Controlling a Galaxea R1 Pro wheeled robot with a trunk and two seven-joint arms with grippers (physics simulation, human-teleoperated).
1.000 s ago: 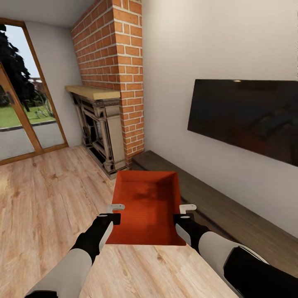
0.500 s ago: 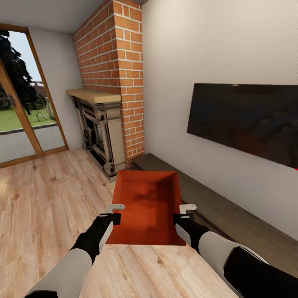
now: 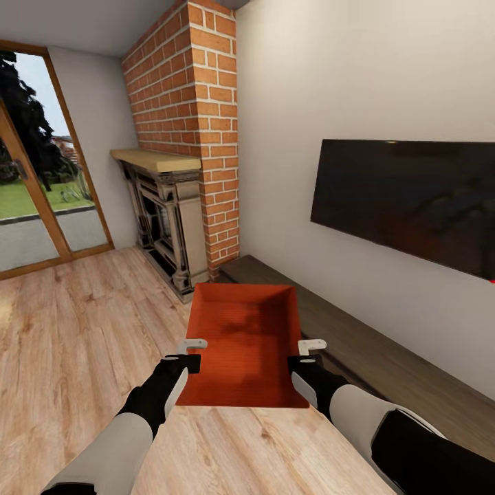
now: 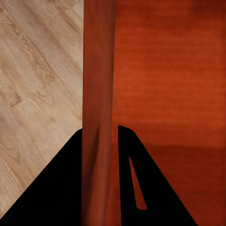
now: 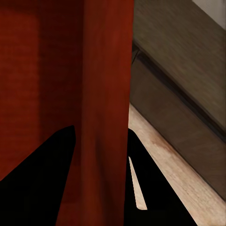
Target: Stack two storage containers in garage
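I hold one orange-red storage container (image 3: 244, 340) in front of me, above the living room's light wood floor (image 3: 75, 330). My left gripper (image 3: 191, 352) is shut on its left wall and my right gripper (image 3: 306, 352) on its right wall. In the left wrist view the container wall (image 4: 99, 113) runs between the two dark fingers (image 4: 56, 188). The right wrist view shows the same: the wall (image 5: 107, 103) is clamped between dark fingers (image 5: 37, 179). The container is empty and level.
A brick chimney (image 3: 199, 124) with a dark fireplace (image 3: 165, 227) stands ahead on the left. A wall TV (image 3: 405, 199) hangs at the right above a low dark wooden shelf (image 3: 371, 350). A glass door (image 3: 34, 185) is at the far left.
The whole head view shifted slightly between one second ago and half a second ago, so the camera moved. Since then nothing has changed; both grippers keep their hold.
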